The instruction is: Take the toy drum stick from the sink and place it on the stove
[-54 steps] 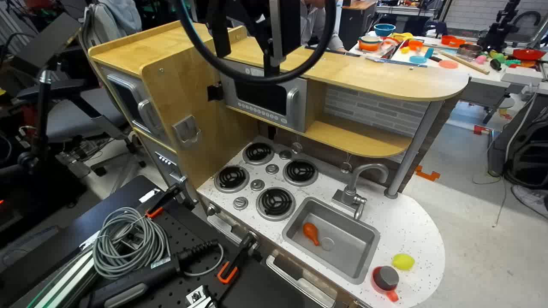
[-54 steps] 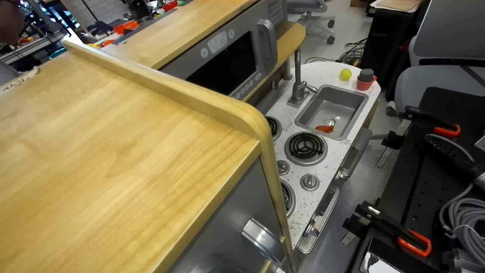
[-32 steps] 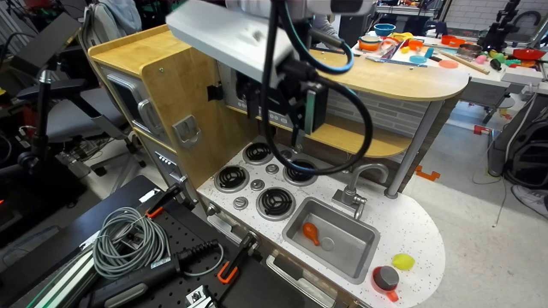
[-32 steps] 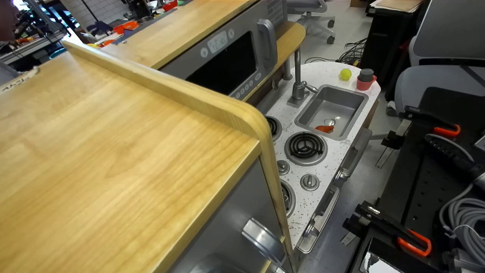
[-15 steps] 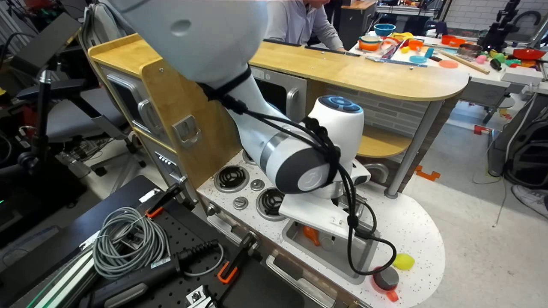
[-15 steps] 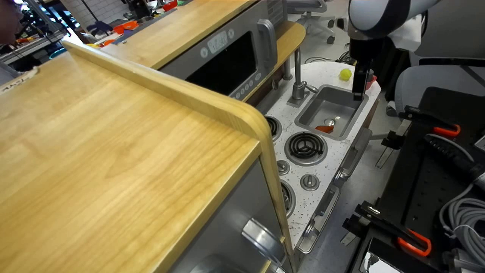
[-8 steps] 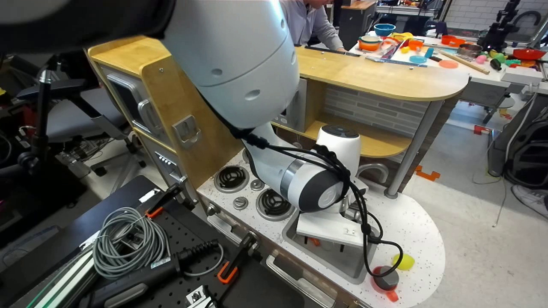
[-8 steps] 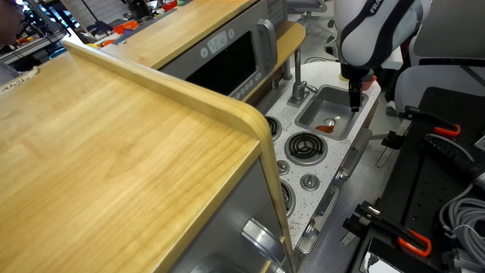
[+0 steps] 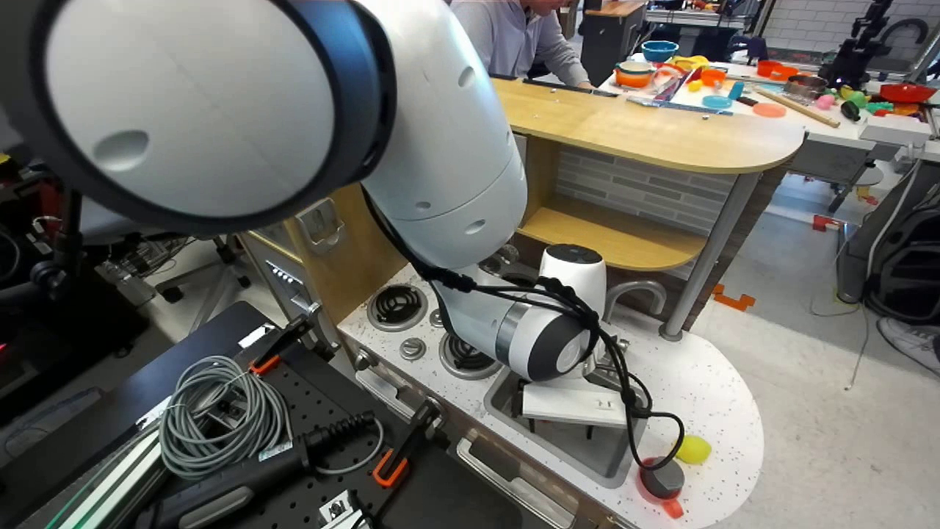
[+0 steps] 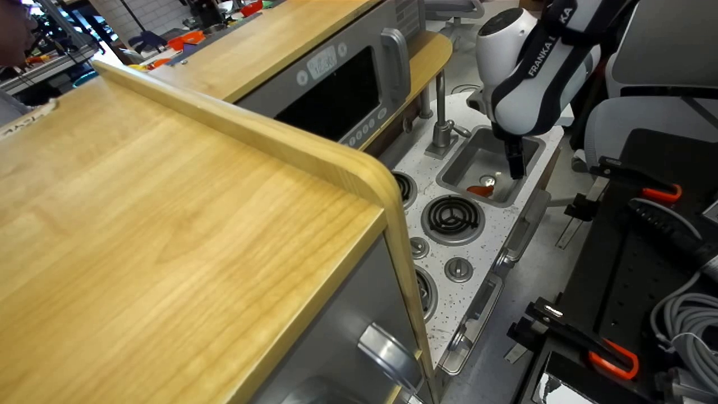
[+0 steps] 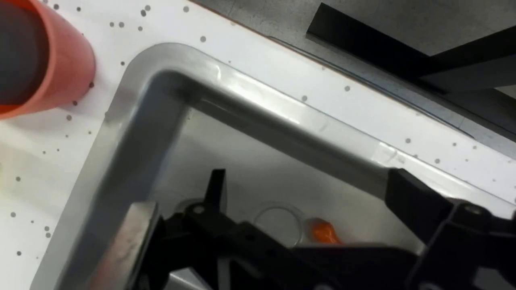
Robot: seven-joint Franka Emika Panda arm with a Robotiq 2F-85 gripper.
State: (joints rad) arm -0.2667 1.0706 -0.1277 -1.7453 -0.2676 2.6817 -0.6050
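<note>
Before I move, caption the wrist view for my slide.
Open hand over the sink, orange drumstick partly hidden beside the drain.

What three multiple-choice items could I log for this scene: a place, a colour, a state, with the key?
1. Where is the toy drumstick?
A) on the stove
B) in the sink
C) on the shelf
2. What colour is the cup beside the sink?
A) blue
B) green
C) red
3. How is the gripper?
A) open
B) shut
C) holding the cup

1 B: an exterior view shows it there.
2 C: the wrist view shows it.
3 A: there, its fingers stand apart.
</note>
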